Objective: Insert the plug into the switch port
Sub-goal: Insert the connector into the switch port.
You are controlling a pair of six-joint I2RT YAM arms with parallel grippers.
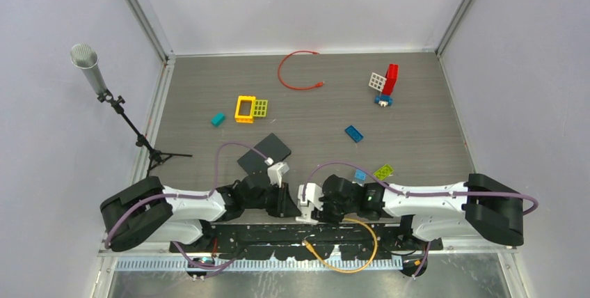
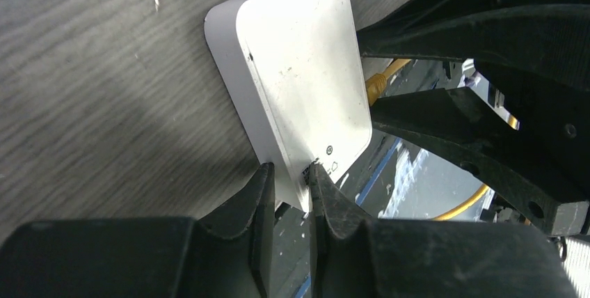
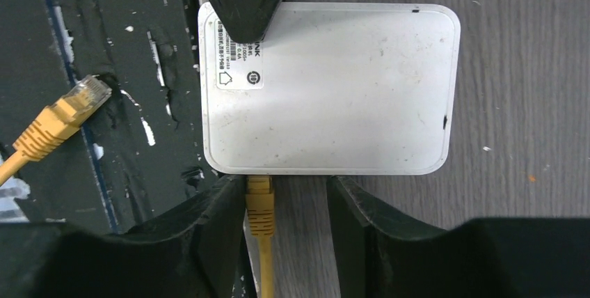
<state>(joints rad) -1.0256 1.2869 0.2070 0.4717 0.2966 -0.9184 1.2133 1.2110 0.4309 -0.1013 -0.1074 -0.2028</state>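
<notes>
In the top external view, both arms are folded in at the bottom centre. The left end effector [image 1: 284, 204] and the right end effector [image 1: 319, 206] sit nose to nose at the near edge of the counter [image 1: 417, 124], and their bodies hide whatever lies between them. A yellow cable [image 1: 374, 242] loops below them over the black base plate [image 1: 243, 232]. Higher in the frame, a red cable [image 1: 296, 75] and some toy bricks [image 1: 245, 108] lie well apart from the arms.

The left wrist view shows you what the top view cannot. The white switch [image 2: 299, 82] fills the upper middle, and the left end effector is clamped on its near corner at lower centre. At the switch's right edge you glimpse the yellow plug [image 2: 376, 88] meeting it, between the right arm's black fingers [image 2: 473, 145].

The right wrist view shows it best. The plug sits in the port on the switch's lower edge, at lower centre. The right end effector's fingers stand apart around it, one just beside the plug and the other clear of it, so nothing is gripped. Here you also see a second plug [image 3: 80, 99], lying loose on the black plate at middle left.
</notes>
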